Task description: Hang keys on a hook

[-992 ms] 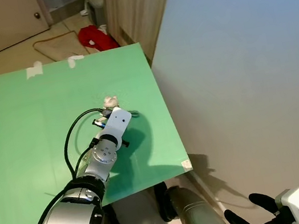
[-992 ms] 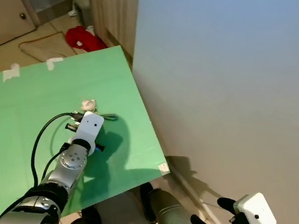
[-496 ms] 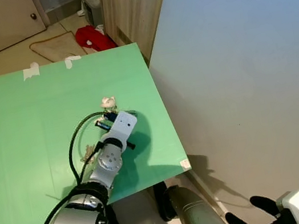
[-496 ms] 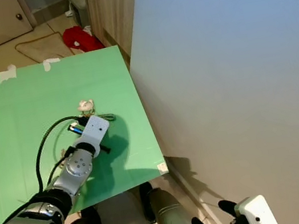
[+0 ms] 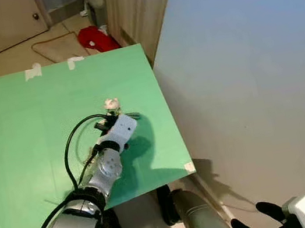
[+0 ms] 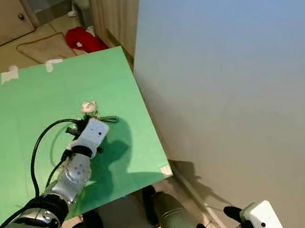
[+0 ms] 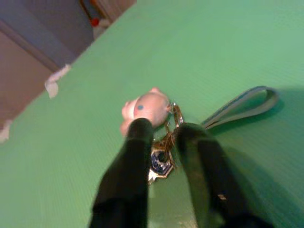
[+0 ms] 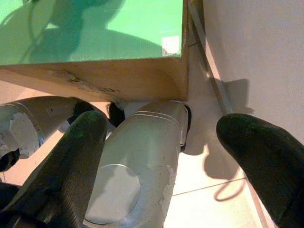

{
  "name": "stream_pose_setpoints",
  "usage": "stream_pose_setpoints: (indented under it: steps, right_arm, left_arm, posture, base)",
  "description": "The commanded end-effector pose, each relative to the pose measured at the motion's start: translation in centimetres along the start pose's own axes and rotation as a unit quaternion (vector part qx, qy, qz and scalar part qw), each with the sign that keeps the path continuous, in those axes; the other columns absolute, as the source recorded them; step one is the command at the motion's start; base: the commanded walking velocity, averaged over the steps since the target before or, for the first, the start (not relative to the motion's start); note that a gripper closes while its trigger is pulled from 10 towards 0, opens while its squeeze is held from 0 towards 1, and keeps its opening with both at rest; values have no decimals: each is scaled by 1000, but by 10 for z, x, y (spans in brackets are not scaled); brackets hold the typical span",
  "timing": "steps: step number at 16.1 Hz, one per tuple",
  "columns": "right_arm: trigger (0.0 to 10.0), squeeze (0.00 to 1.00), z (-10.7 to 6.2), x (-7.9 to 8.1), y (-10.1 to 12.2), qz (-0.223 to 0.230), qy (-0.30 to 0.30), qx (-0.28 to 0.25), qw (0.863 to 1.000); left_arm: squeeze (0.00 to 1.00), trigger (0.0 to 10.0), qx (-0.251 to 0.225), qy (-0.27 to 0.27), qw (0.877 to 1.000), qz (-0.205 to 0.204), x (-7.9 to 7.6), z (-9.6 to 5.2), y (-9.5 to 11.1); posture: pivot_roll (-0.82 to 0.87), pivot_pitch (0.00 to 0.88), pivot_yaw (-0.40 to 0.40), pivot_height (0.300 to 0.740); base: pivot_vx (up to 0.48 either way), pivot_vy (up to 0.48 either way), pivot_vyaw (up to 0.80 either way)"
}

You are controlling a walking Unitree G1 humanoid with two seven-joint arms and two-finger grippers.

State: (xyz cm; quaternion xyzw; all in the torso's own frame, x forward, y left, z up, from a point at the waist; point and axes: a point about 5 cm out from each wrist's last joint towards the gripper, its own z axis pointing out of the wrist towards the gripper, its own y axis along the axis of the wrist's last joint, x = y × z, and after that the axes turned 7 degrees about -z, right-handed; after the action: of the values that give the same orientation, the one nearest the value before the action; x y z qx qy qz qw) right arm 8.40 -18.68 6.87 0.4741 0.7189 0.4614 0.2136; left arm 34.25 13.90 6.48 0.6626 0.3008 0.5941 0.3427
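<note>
Green table (image 5: pixel 18 126): left arm in about the same place over it as half a second ago, gripper a little higher. Left gripper (image 7: pixel 161 130) now down over the keys (image 7: pixel 160 160), fingers narrowly parted astride the ring beside a pink charm (image 7: pixel 145 108), not yet clamped; pickup looks imminent. Right gripper (image 8: pixel 171 142) low by the leg, spread wide, holding nothing.

head cams sit high, looking forward and steeply down on the green table (image 5: pixel 19 131), the right eye shifted slightly sideways, so both share the table, the wall beside it and the floor beyond. left wrist cam hangs very close over the table, looking along its fingers (image 7: pixel 128 175) at the keys (image 7: pixel 159 137). right wrist cam sits low beside the table's near corner (image 8: pixel 173 45), facing the floor and the robot's legs.
</note>
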Motion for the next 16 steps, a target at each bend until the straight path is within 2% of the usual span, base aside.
stream_pose_setpoints:
  steps: [1, 5, 8, 10, 11, 12, 14, 16]
  right_arm:
    - [10000, 0, -7, -2, -9, 5, -6, 22, 1000]
    - [10000, 0, -9, -2, -10, 5, -5, 25, 1000]
    - [10000, 0, -9, -3, -9, 4, -5, 25, 1000]
    - [10000, 0, -9, -2, -7, -1, 2, 21, 1000]
    - [10000, 0, -10, 0, -6, -5, 15, 20, 1000]
    - [10000, 0, -10, 3, -5, -1, 31, 18, 999]
    - [10000, 0, -12, 1, -5, -11, 35, 23, 999]
    - [10000, 0, -11, -15, -5, -22, -19, 19, 999]
  left_arm:
    - [1000, 10000, 13, -5, 1000, 0, -9, -9, -10]
    - [1000, 10000, 47, 15, 998, -41, 1, -9, -18]
    - [1000, 10000, 54, 22, 997, -54, 6, -7, -19]
    - [1000, 10000, 61, 3, 995, -77, 5, -5, -17]
    - [769, 10000, 63, -6, 994, -84, 4, -4, -16]
    - [0, 10000, 62, -9, 994, -87, 4, -2, -14]
    - [0, 10000, 62, -12, 993, -95, 4, 0, -11]
    - [0, 10000, 59, -14, 994, -91, 5, 2, -9]
  posture:
    - [-496, 371, -185, 740]
    - [-499, 377, -193, 740]
    - [-503, 382, -196, 740]
    - [-508, 387, -200, 740]
    - [-517, 395, -205, 740]
    - [-517, 395, -205, 740]
    - [-525, 397, -209, 740]
    - [-531, 409, -218, 740]
  base:
    - [0, 0, 0]
    - [0, 0, 0]
    - [0, 0, 0]
    - [0, 0, 0]
    - [0, 0, 0]
    - [0, 0, 0]
    - [0, 0, 0]
    - [0, 0, 0]
